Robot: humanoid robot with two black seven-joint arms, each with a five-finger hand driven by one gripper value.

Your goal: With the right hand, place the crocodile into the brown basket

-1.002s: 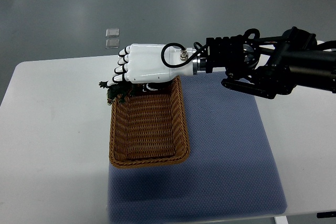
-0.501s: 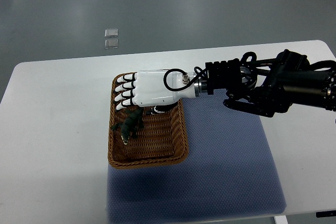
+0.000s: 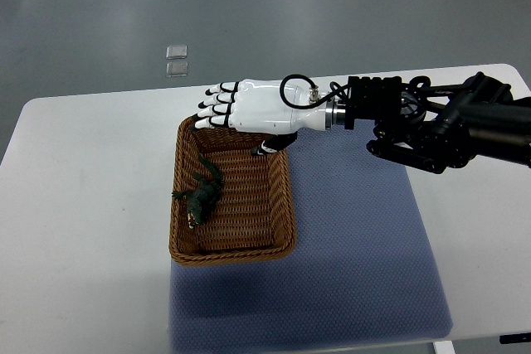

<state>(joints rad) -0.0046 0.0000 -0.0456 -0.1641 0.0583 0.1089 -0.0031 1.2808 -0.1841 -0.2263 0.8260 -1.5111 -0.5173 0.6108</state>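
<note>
A dark green toy crocodile (image 3: 202, 194) lies inside the brown wicker basket (image 3: 282, 205), toward its left wall, untouched by any hand. My right hand (image 3: 226, 110), white with black finger joints, hovers over the basket's far rim with its fingers spread and nothing in them. Its black forearm (image 3: 431, 118) comes in from the right edge. The left arm does not show.
The basket stands on a blue-grey mat (image 3: 357, 238) that covers the middle and right of the white table (image 3: 83, 230). Two small clear squares (image 3: 176, 59) lie on the grey floor beyond the table's far edge.
The right hand let the crocodile go into the basket, then opened and drew back to the right, over the basket's far rim. The crocodile settled by the left wall.
</note>
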